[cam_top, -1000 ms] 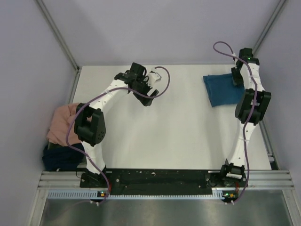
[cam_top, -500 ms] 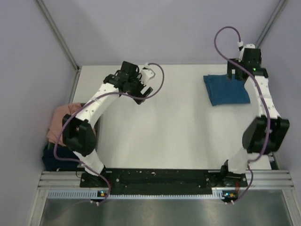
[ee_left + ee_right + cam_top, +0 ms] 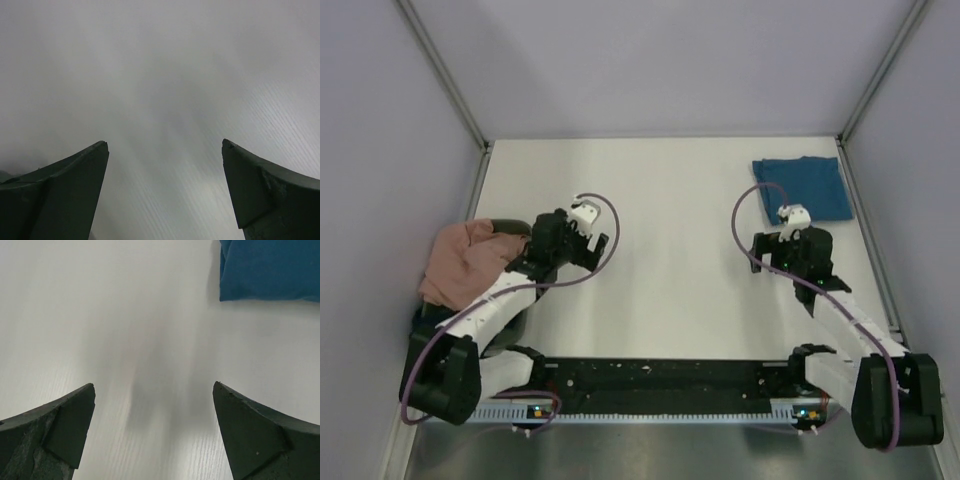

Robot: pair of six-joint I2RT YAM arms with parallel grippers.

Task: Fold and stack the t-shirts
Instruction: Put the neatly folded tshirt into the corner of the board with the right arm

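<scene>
Both arms have pulled back toward their bases, the left gripper [image 3: 165, 145] and right gripper [image 3: 154, 385] wide open and empty, leaving 1 folded teal-blue t-shirt [image 3: 802, 187] at the far right; the crumpled salmon-pink t-shirt [image 3: 465, 262] at the left edge probably comes next.

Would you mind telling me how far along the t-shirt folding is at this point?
Done: the teal-blue cloth t-shirt lies folded at the far right. In hand: nothing; the left gripper and right gripper are open and empty. Left: the salmon-pink cloth t-shirt sits crumpled at the left edge, yet to be folded and stacked.
</scene>
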